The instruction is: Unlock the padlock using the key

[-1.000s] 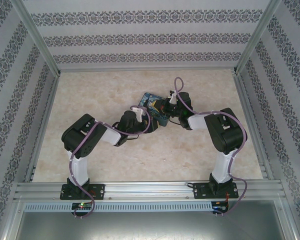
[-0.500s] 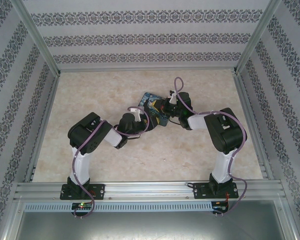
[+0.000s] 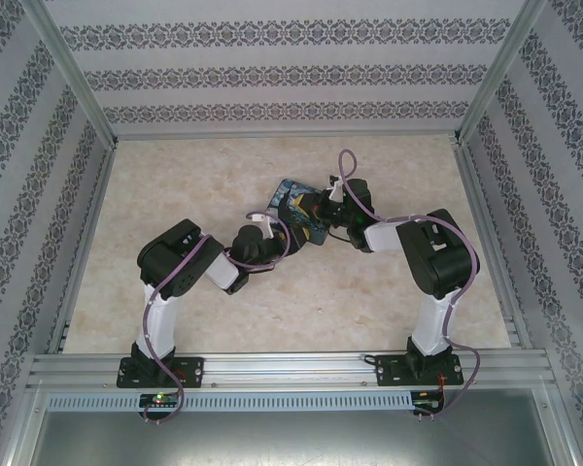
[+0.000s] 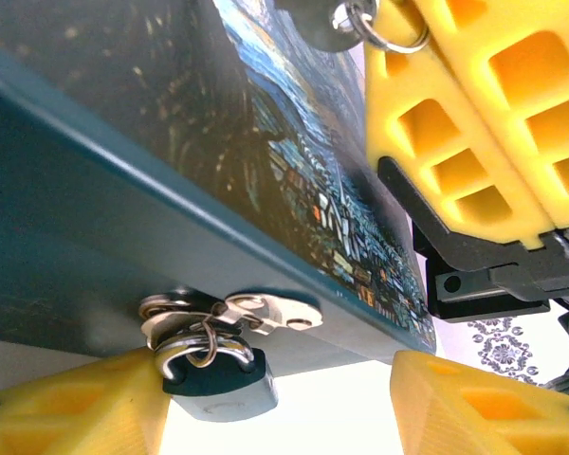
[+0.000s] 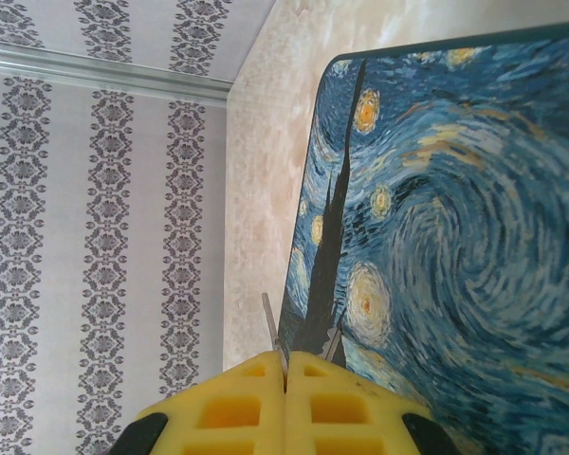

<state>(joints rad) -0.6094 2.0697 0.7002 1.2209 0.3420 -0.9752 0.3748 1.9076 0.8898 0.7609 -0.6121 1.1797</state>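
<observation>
Against the front wall of the tin (image 4: pixel 76 246), left wrist view: the padlock (image 4: pixel 218 384) hangs by its shackle from a silver hasp (image 4: pixel 270 311). Its body touches the inner edge of one yellow finger (image 4: pixel 66 412) of the left gripper (image 4: pixel 289 408). That gripper's jaws stand wide apart, one to each side of the padlock, closed on nothing. Higher in the same view, the key (image 4: pixel 327 27) and its wire ring (image 4: pixel 395 47) sit at the tip of a second pair of yellow fingers (image 4: pixel 474 104), just above the tin's lid.

Right wrist view: the right gripper (image 5: pixel 284 360) has its pads pressed together. Thin metal slivers project from the seam, so it is pinching the key. This camera gives the swirling night-sky lid from above, whereas the left wrist camera gives the hasp and padlock from the side.

The tin is closed and hasped, and its contents cannot be seen.

Top view: the tin lies near the middle of the marbled table (image 3: pixel 204 175), with the left gripper at its near-left side and the right gripper at its right side. Padlock and key are too small to make out at this scale. Patterned walls (image 3: pixel 272 73) enclose the table.

Compared with one second earlier, the left arm's elbow has swung rightward and its wrist has drawn slightly back from the tin. The tin and the right arm have kept their places.
</observation>
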